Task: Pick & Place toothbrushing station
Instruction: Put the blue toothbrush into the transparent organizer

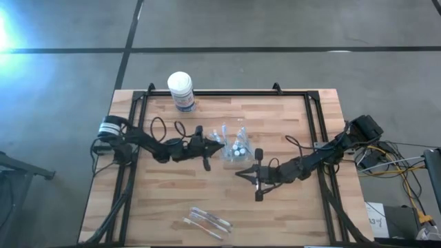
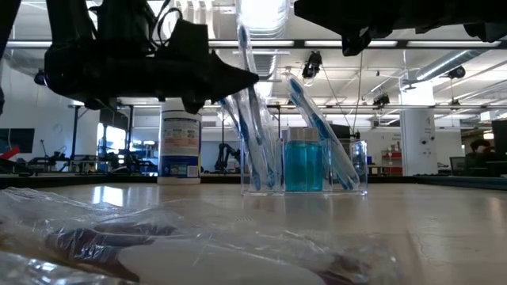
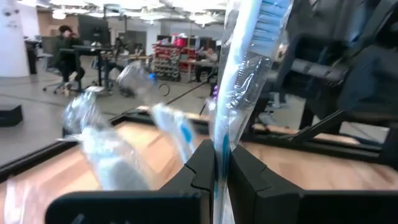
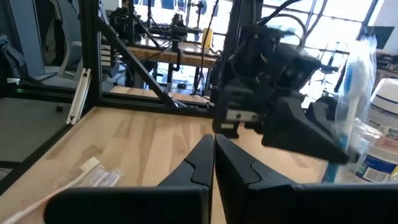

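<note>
While the left gripper (image 3: 222, 163) pinches a wrapped toothbrush (image 3: 239, 74) beside the clear holder (image 1: 234, 148), the right gripper (image 1: 242, 173) waits nearby, fingers pressed together.

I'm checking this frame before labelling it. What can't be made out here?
- High view: the toothbrushing station is too small to count its contents.
- Low view: crumpled plastic wrap blurs the foreground table.
- Left wrist view: the left gripper hides the lower end of the wrapped toothbrush it pinches.

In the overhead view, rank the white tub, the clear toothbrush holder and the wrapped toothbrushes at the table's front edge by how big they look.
1. wrapped toothbrushes, the longest spread
2. clear toothbrush holder
3. white tub

The holder and the tub look close, and the tub's height brings it nearer the camera.
</note>
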Available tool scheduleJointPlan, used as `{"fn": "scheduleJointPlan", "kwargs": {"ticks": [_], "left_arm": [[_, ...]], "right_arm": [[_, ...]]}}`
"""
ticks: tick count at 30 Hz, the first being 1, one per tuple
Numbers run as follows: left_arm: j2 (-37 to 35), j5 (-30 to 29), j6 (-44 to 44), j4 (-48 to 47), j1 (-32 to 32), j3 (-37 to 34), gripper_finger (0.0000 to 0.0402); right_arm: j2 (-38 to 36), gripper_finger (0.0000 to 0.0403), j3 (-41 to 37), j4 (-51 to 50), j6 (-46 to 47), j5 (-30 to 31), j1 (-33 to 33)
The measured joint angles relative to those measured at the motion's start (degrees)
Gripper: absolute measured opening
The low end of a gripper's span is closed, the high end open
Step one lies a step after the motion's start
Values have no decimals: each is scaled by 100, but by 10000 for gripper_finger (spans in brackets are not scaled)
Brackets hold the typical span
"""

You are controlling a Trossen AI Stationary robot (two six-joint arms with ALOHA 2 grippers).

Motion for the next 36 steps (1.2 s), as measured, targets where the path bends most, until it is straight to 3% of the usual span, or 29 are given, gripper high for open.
{"fn": "scheduleJointPlan", "kwargs": {"ticks": [21,36], "left_arm": [[1046,-247,-557,47,63,139,23],[626,233,-306,-207,88,36,109]], "right_arm": [[0,8,-4,-83,188,-6,2],[2,8,-11,-87,188,-9,2]]}}
